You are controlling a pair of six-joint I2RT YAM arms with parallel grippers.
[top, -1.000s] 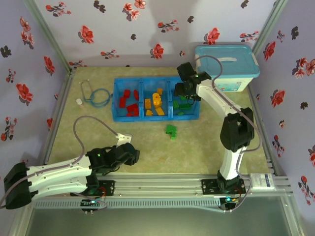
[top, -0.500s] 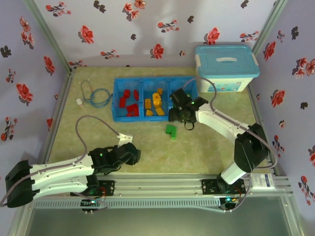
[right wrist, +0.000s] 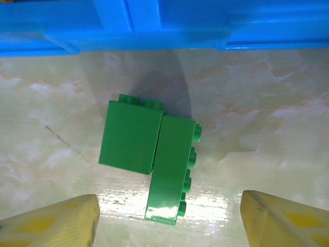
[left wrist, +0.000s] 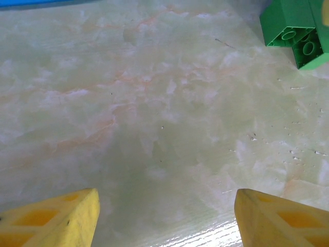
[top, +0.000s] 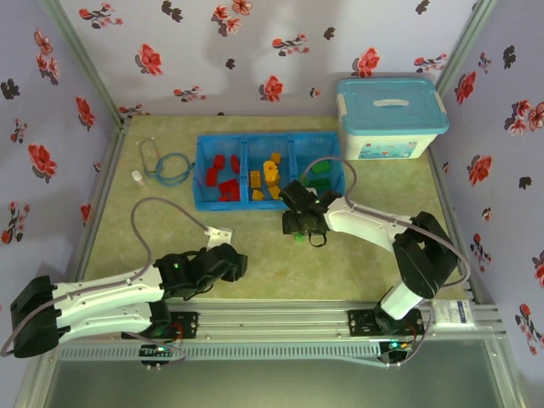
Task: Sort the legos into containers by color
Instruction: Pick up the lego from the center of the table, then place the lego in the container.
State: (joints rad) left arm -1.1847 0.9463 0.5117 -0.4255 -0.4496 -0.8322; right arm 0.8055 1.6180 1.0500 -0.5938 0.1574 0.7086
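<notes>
Nearest the arm bases, the left gripper [top: 228, 263] hangs low over the marbled surface [top: 263, 255]. In the left wrist view its yellow fingers [left wrist: 56, 218] are spread wide with nothing between them.

Further out, two green bricks [right wrist: 149, 154] lie on the surface just in front of the tray, touching side by side. One is squarish and one is long and narrow, with its studs turned sideways. Whether they are clipped together cannot be told. The right gripper [right wrist: 167, 216] is poised directly over them, its jaws apart with one finger on each side, and neither brick is touched.

The bricks are judged to be light, rigid and glossy, so likely to slip or skid under a poor pinch. The best hold is judged to be across the pair's flat outer faces, low down and centred. If they are not clipped together, one may be left behind.

Beyond them lies the blue tray [top: 255, 205], made up of three compartments. About five red bricks [top: 225, 189] are counted in the left one. About five yellow-orange bricks [top: 270, 174] are counted in the middle one. A few green bricks [top: 319, 168] lie in the right one, partly hidden by the arm, so no sure count can be given.

One stethoscope [top: 166, 166] and one small white bottle [top: 136, 177] lie left of the tray. Farthest right stands one white box with a light-blue lid [top: 391, 115].
</notes>
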